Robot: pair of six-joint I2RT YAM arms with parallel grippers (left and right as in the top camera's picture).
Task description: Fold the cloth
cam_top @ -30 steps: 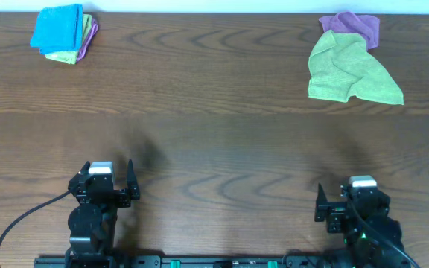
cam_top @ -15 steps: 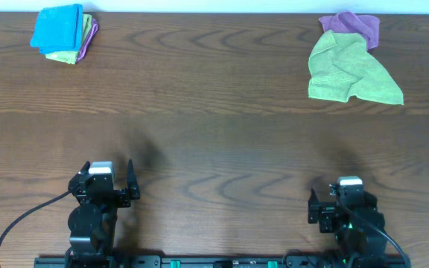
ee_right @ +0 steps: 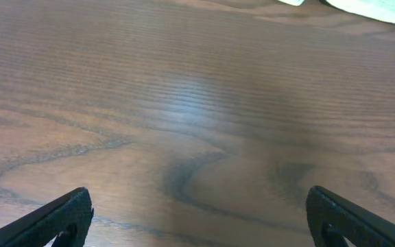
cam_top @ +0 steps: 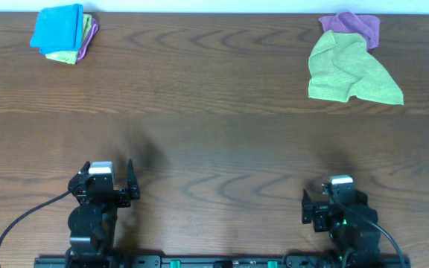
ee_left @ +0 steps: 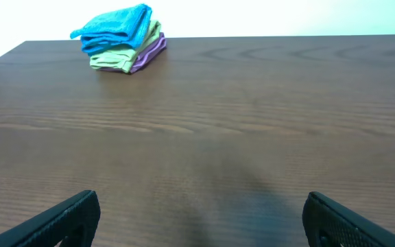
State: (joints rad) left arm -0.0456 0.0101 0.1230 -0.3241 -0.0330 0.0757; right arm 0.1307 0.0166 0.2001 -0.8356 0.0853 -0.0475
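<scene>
Overhead, the right gripper (cam_top: 332,195) at 5 o'clock sits closer to the table's middle line and a touch closer to the near edge than a second ago. The left gripper (cam_top: 110,171) at 7 o'clock has not shifted, and none of the cloths has moved.

Both of the two grippers stand with their jaws spread wide and nothing between them. Each wrist view shows two dark fingertips far apart over bare wood: the left gripper (ee_left: 208,226) and the right gripper (ee_right: 197,219) hold nothing and touch no cloth. A white patch on top of each wrist is too small to read. A black cable (cam_top: 21,219) loops away from the left arm toward 8 o'clock.

The brown wooden table (cam_top: 214,134) lies bare across its middle.

Far off at 10 o'clock sits a stack of three folded cloths. The blue cloth (cam_top: 56,26) is folded on top, over a folded lime-green cloth (cam_top: 64,56) and a folded purple cloth (cam_top: 88,45). The left wrist view shows the same stack at its own 11 o'clock, the blue cloth (ee_left: 115,24) uppermost.

At 2 o'clock a loose lime-green cloth (cam_top: 348,71) lies spread and rumpled. A crumpled purple cloth (cam_top: 357,26) touches its far edge.

That makes five cloths: one blue, two lime-green, two purple.
</scene>
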